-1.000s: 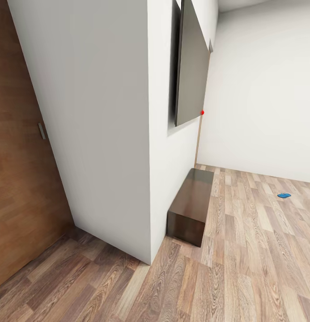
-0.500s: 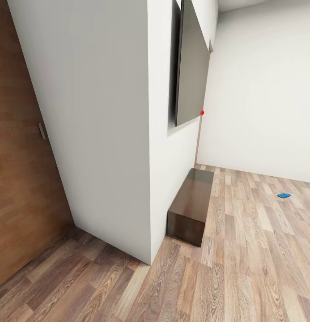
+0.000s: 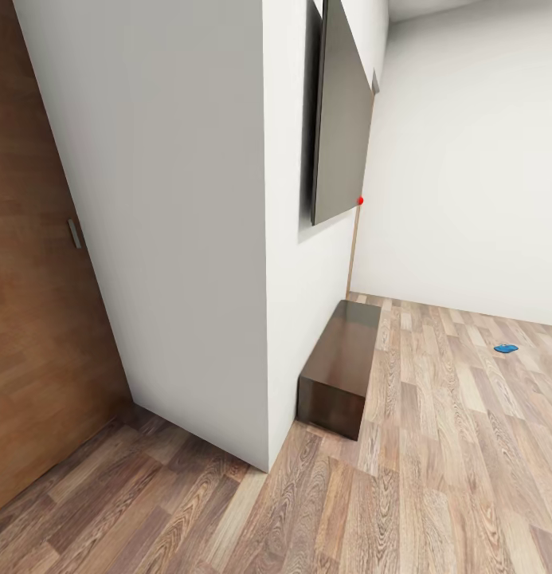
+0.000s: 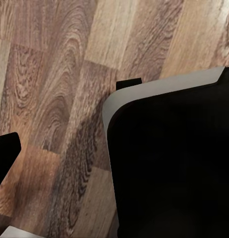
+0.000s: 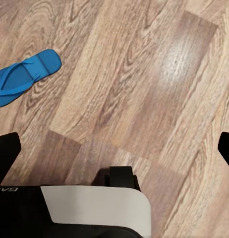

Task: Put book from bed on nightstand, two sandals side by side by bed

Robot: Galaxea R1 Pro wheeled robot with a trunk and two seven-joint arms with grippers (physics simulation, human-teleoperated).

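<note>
Right wrist view looks down at one blue sandal (image 5: 26,76) lying flat on the wood-plank floor (image 5: 144,84), off to one side of the right gripper (image 5: 118,148), whose dark fingertips (image 5: 6,151) stand wide apart and empty, its long axis slanting across the planks.

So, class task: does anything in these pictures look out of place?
Yes: a blue sandal lies alone on the wood-plank floor. Another small blue thing, probably a sandal, lies far off across the room.

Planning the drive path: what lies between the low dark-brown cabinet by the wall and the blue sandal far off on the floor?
In the head view, only bare wood-plank floor lies between the cabinet and the blue sandal.
</note>
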